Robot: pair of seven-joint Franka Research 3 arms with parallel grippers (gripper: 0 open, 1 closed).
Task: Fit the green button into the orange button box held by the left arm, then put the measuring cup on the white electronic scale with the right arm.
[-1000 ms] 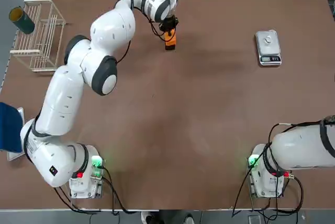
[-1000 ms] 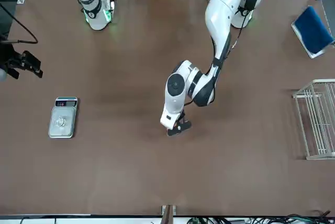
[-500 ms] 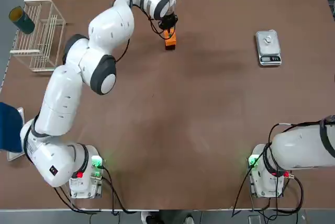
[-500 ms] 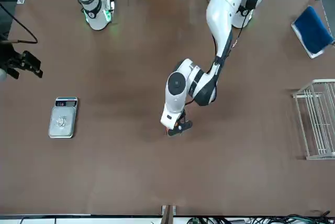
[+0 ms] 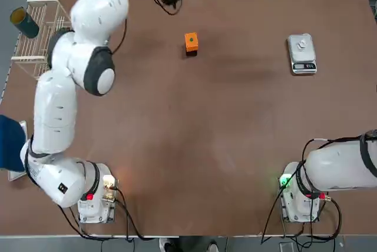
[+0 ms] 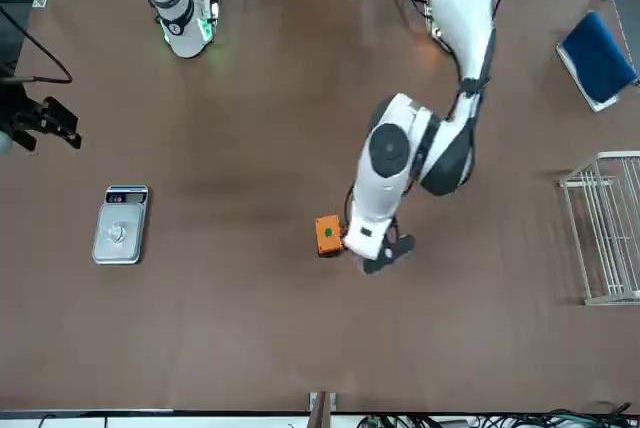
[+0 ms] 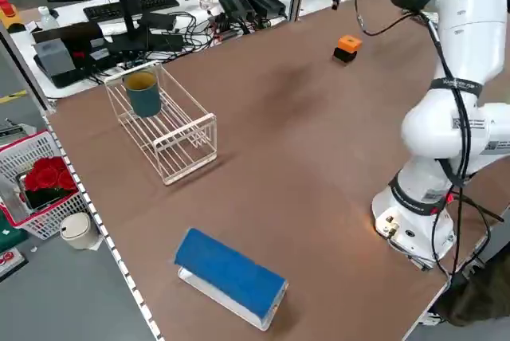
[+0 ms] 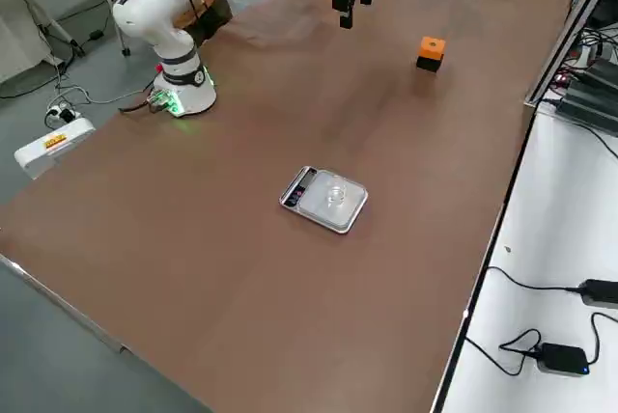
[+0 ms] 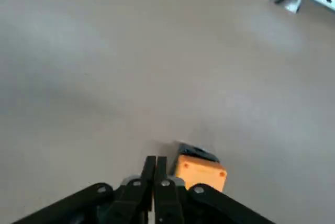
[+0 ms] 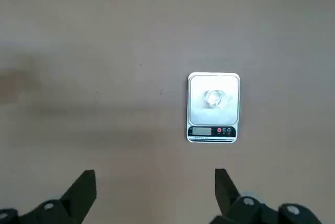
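Button box free on bench

Orange button box (image 5: 191, 42) sits alone on the brown bench (image 5: 224, 134), its green button (image 5: 191, 40) showing on top. Left tool (image 9: 155, 174) hovers just beside it, fingers pressed together, empty. Right tool (image 10: 154, 192) hangs spread wide to one side of the white scale (image 10: 213, 107), which carries a small clear cup (image 10: 213, 98).

Brown table (image 5: 194, 146) holding a white wire rack (image 5: 44, 37), a teal cup (image 5: 23, 22) perched on its edge, and a blue-topped block (image 7: 229, 276).
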